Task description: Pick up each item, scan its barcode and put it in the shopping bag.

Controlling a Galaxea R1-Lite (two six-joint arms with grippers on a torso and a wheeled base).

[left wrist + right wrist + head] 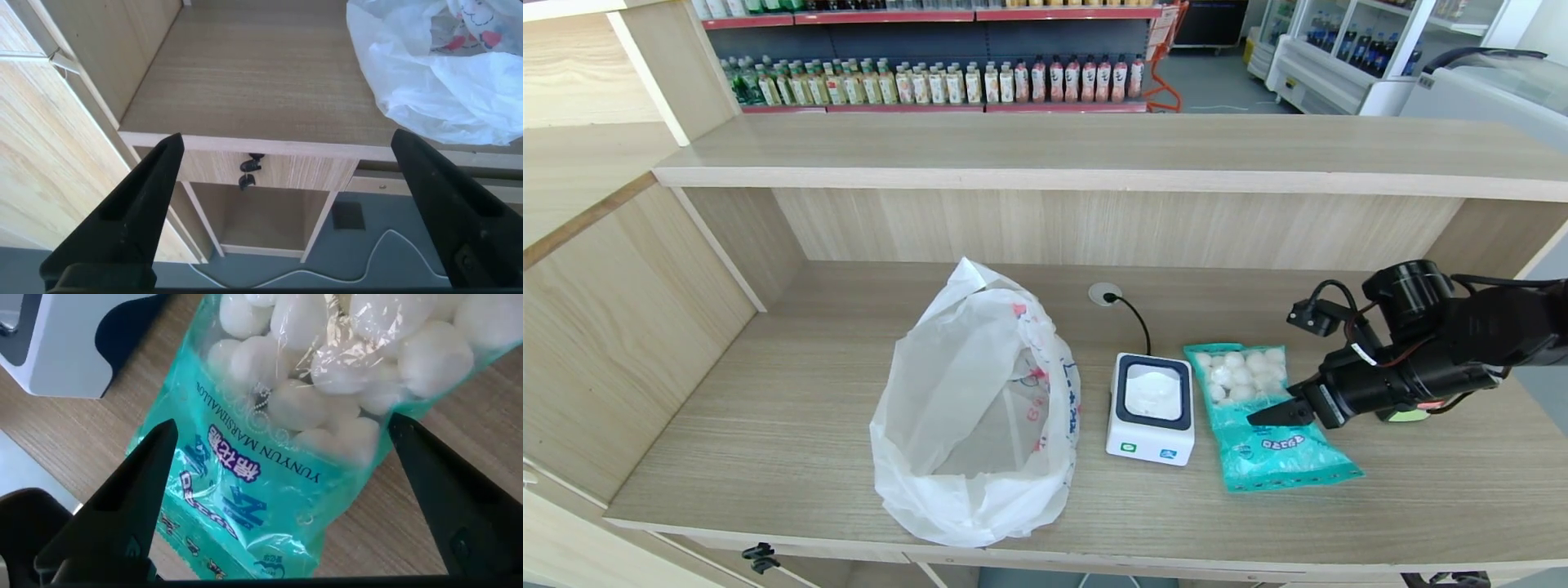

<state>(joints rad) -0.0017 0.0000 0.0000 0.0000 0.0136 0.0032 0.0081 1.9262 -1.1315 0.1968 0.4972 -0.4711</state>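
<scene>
- Head view: a pale wooden surface [792,408] is sitting inside a shop checkout recess, with a raised ledge [1094,147] along the far side.
- A white plastic shopping bag [976,408] is standing on the left half of the surface, its mouth gaping open upward.
- Just right of the bag, a white barcode scanner [1151,396] with a dark-framed window is facing up. Its black cable [1135,314] is running back to a round port [1104,293] in the surface.
- A teal packet of marshmallows [1262,416] is lying flat just right of the scanner, with white sweets showing through its clear far end.
- The right arm [1421,359] is coming in from the right. The tip of the right jaws is overlapping the packet's right edge, and whether it is touching cannot be told here.
- Shelves of bottled drinks [931,82] are lining the room behind.
- Left wrist view: the left jaws are spread wide and holding nothing.
- They are hanging off the near-left corner of the surface [245,73], above a small black latch [251,167] on its front edge.
- The lower bulge of the shopping bag [441,73] is showing to the right.
- Right wrist view: the right jaws are spread wide, one dark finger [122,514] on each side of the packet of marshmallows [302,416], not closed on it.
- The packet is lying on the surface [458,498], and a corner of the barcode scanner [57,351] is sitting just beside it.
</scene>
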